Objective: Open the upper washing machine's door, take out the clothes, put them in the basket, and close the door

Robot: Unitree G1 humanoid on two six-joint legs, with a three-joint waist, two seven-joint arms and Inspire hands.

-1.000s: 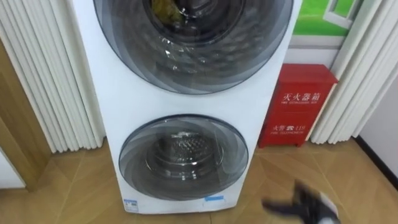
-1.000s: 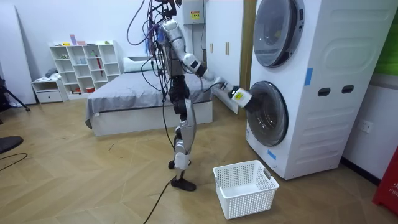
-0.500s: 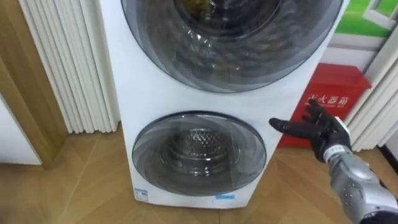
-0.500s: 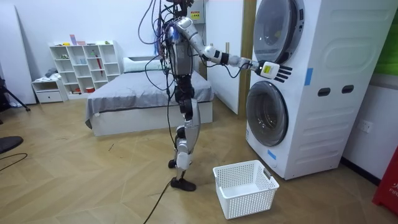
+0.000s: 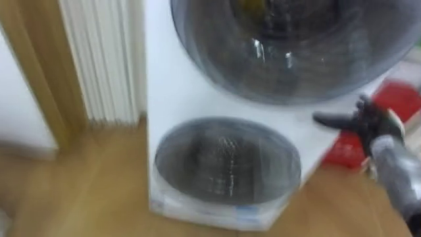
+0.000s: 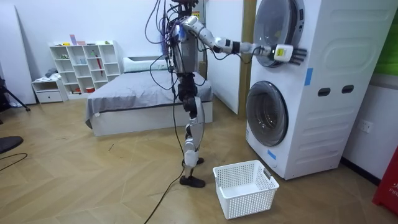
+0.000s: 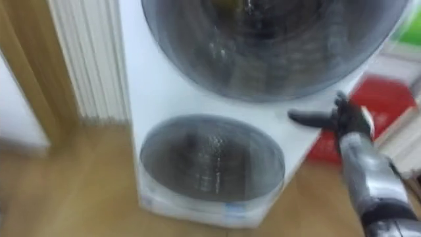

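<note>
stacked white washing machine [image 6: 336,124], both round doors shut, robot standing in front. white basket [image 6: 245,186] on the floor by it. right hand [image 5: 372,123] near the upper door's right edge, fingers spread, empty. clothes [image 5: 252,5]: yellowish blur behind the upper glass.

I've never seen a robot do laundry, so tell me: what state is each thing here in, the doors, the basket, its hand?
Upper door: shut, something yellowish behind the glass.
Lower door: shut.
Basket: upright on the floor, empty.
Right hand: held up by the upper door, fingers straight, holding nothing.
</note>
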